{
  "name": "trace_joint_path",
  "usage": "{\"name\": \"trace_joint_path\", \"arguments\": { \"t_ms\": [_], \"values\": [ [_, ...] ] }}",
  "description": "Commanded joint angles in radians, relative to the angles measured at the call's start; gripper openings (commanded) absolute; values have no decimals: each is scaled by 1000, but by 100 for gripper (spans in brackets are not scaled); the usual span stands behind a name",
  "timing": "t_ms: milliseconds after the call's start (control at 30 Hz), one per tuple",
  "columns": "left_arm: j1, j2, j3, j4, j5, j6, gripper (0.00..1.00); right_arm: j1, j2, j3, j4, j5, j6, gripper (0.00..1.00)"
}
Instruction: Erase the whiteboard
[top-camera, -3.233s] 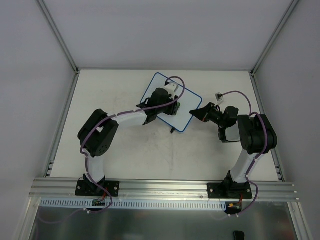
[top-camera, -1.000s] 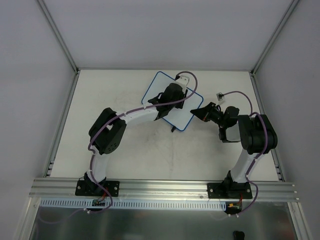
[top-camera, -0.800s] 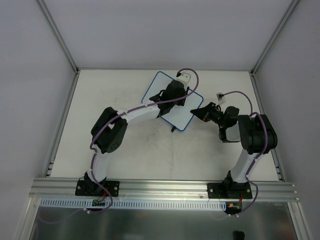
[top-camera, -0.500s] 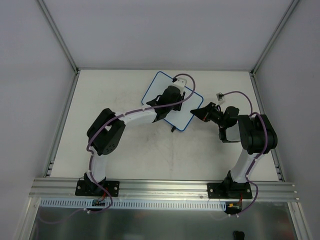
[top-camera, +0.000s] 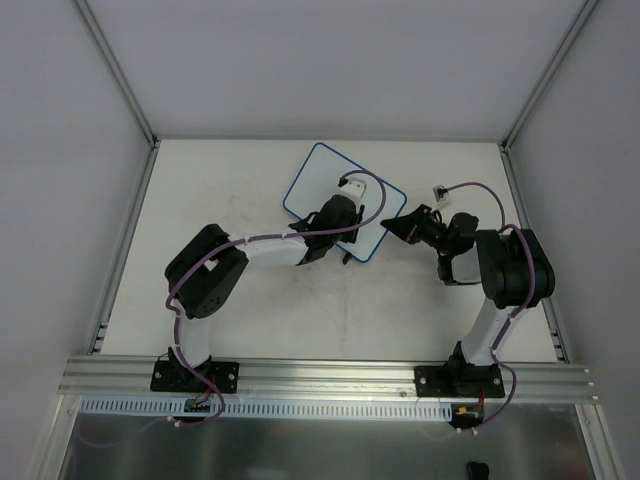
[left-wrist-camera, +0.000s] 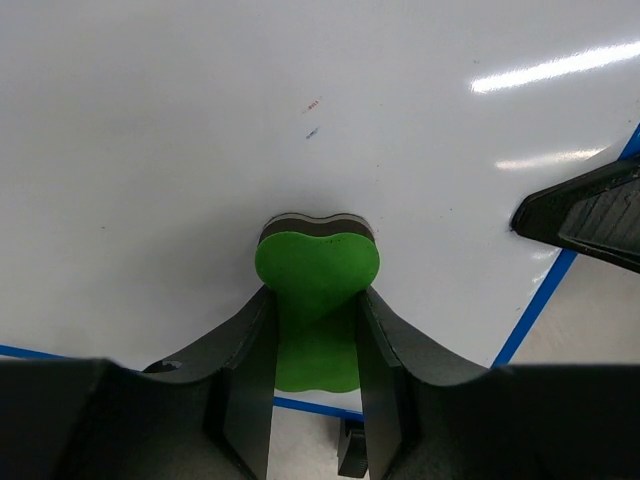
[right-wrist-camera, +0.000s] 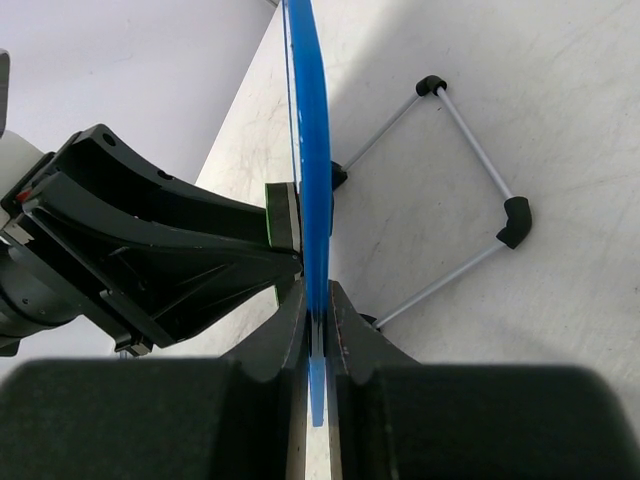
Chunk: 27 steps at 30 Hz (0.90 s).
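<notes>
Your left gripper (left-wrist-camera: 313, 335) is clamped on the green eraser (left-wrist-camera: 316, 265), one finger on each side. The eraser's dark front layer is pressed against the whiteboard (left-wrist-camera: 200, 130), low in the middle of the left wrist view. Just above the eraser you can see two tiny specks (left-wrist-camera: 312, 118), one reddish and one bluish. The rest of the white surface in that view looks clean, with only streaks of glare at the upper right.

From the top camera, the whiteboard (top-camera: 315, 180) sits tilted just above the middle of the frame, on the table (top-camera: 230, 200). The left gripper (top-camera: 335, 222) is over its lower half. Your right gripper (top-camera: 392, 224) meets the board's right-hand edge.

The right wrist view shows the whiteboard (right-wrist-camera: 308, 150) edge-on, as a thin blue strip running up the middle. The right gripper (right-wrist-camera: 317, 325) is pinched narrowly on that blue edge at the bottom of the frame. To the right, the board's wire stand (right-wrist-camera: 470, 139) rests on the table with black caps at its corners. The left arm's black fingers fill the left side.
</notes>
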Motion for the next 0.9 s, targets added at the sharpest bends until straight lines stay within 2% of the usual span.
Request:
{"name": "trace_joint_path", "arguments": {
  "t_ms": [0, 100, 233, 333, 467, 633, 767, 867],
  "values": [
    [27, -3, -39, -94, -8, -17, 0, 8, -21, -7, 205, -27, -35, 0],
    [75, -96, -45, -108, 43, -34, 0, 8, -22, -10, 205, -25, -37, 0],
    [194, -247, -78, -188, 72, -72, 0, 7, -22, -10, 205, -24, -38, 0],
    [259, -392, -153, -274, 91, -126, 0, 5, -21, -10, 205, -24, -38, 0],
    [383, -504, -320, -363, 95, -213, 0, 5, -22, -10, 205, -22, -38, 0],
    [480, -575, -440, -412, 149, -287, 2, 5, -19, -10, 205, -22, -37, 0],
    [515, -560, -448, -496, 146, -330, 8, 5, -27, -18, 205, -16, -41, 0],
    [523, -552, -462, -501, 164, -336, 12, 7, -28, -20, 205, -14, -41, 0]
  ]
}}
